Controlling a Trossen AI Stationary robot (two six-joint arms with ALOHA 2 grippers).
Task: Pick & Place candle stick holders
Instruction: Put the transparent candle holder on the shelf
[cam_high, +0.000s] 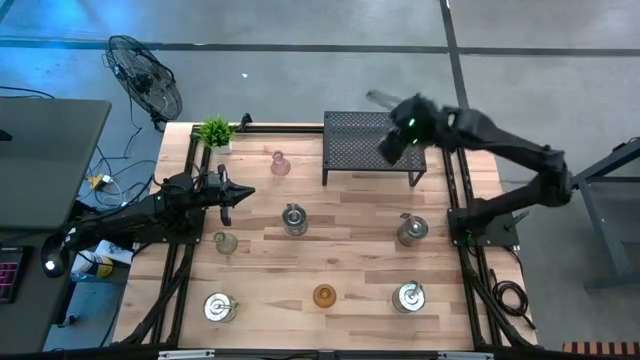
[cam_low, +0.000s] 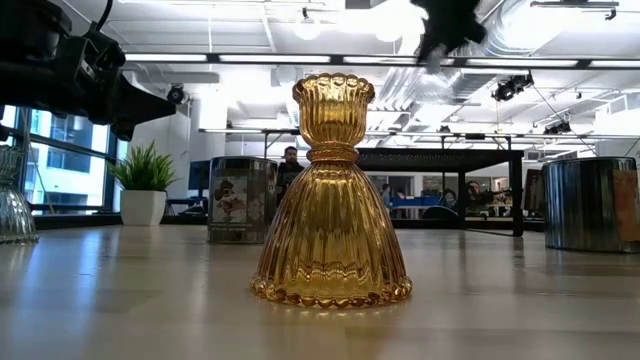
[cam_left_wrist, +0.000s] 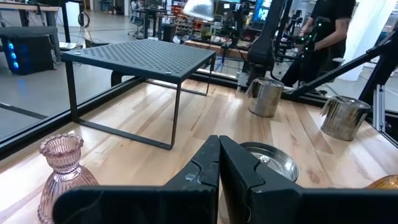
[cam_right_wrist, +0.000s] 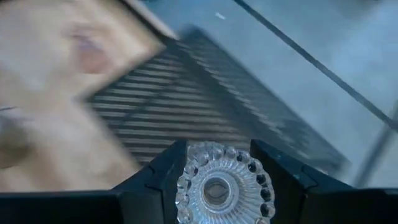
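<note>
blurred black rack (cam_right_wrist: 205, 106) below clear holder (cam_right_wrist: 217, 186)

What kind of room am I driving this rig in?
Probably an open-plan lab or workshop. The low view shows exposed ceiling ducts and strip lights over rows of workbenches; a person stands beyond the wooden table; in the high view, a floor fan sits on bare concrete beside it.

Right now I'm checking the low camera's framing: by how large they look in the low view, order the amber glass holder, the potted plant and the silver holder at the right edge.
1. amber glass holder, largest, though nearest the camera
2. silver holder, cut off by the frame's edge
3. potted plant, smallest, farther back
</note>
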